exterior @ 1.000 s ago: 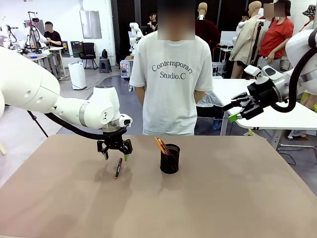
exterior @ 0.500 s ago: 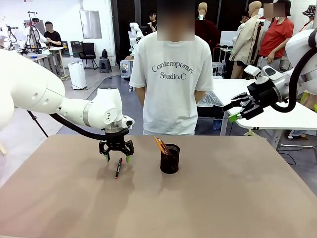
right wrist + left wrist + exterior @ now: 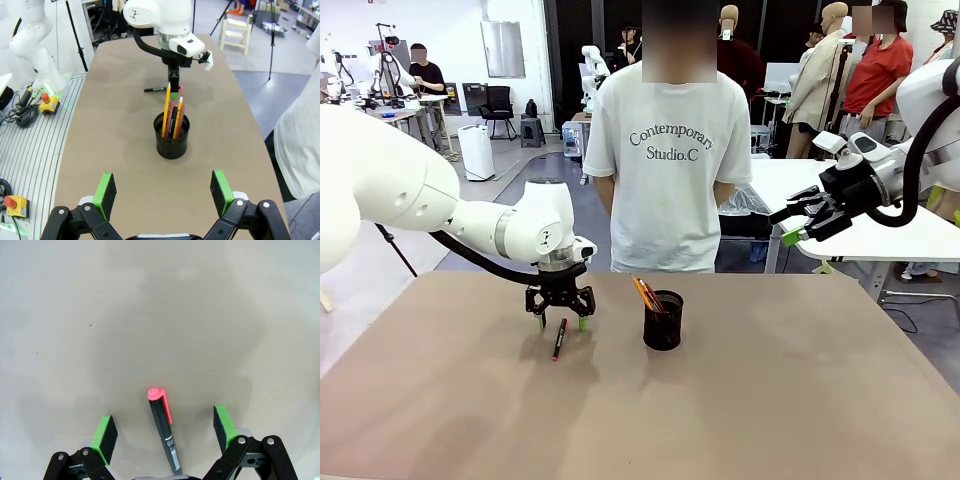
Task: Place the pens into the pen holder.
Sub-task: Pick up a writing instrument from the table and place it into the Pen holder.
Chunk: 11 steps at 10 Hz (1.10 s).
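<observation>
our left gripper (image 3: 560,323) hangs wide open just above the table (image 3: 770,400), the black pen with red ends (image 3: 164,432) lying flat inside its jaws, seemingly untouched. the pen holder (image 3: 663,321), with other pens (image 3: 644,292) in it, stands near, to that gripper's right. our right gripper (image 3: 784,227) is raised well apart, unclenched

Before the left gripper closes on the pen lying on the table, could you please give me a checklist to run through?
1. The left gripper is open: ok.
2. The black pen with red ends lies between its green pads: ok.
3. The pads are low enough to grip the pen: cannot tell.
4. The pen holder stands upright, with the other pens inside: ok.
5. The right gripper is open and raised well away from the holder: ok.
</observation>
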{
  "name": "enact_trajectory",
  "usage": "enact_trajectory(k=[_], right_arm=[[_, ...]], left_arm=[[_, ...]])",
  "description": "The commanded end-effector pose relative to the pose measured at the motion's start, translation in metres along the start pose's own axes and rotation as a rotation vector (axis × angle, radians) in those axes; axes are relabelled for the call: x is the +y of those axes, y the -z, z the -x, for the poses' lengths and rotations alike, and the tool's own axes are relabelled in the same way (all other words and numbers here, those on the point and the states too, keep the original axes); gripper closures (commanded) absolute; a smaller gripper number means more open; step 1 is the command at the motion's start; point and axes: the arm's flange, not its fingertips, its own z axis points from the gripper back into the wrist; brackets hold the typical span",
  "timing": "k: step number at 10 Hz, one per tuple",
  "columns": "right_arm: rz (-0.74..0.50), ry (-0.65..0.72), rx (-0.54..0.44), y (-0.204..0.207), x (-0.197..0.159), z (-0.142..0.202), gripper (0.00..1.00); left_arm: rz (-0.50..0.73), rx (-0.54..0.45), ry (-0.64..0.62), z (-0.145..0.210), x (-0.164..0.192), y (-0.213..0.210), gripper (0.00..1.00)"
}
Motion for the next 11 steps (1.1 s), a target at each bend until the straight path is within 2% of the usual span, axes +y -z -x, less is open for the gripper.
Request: enact_trajectory(k=[1, 5, 6, 10, 11], right_arm=[[-0.003, 0.012, 0.0, -0.001, -0.003, -0.005, 0.0], [-0.003, 0.012, 0.0, -0.001, -0.003, -0.005, 0.0], [-0.003, 0.012, 0.0, -0.001, -0.003, -0.005, 0.0], [-0.003, 0.012, 0.0, -0.001, -0.003, -0.005, 0.0], [-0.003, 0.012, 0.0, -0.001, -0.003, -0.005, 0.0]], left_arm=[[-0.052, -0.019, -0.009, -0.001, 0.0, -0.002, 0.14], [-0.075, -0.012, -0.002, 0.008, -0.003, -0.005, 0.93], [-0.087, -0.016, -0.001, 0.01, -0.004, -0.005, 1.0], [-0.088, -0.026, 0.011, 0.014, -0.005, -0.007, 1.0], [-0.043, -0.052, 0.035, 0.016, -0.005, -0.011, 1.0]])
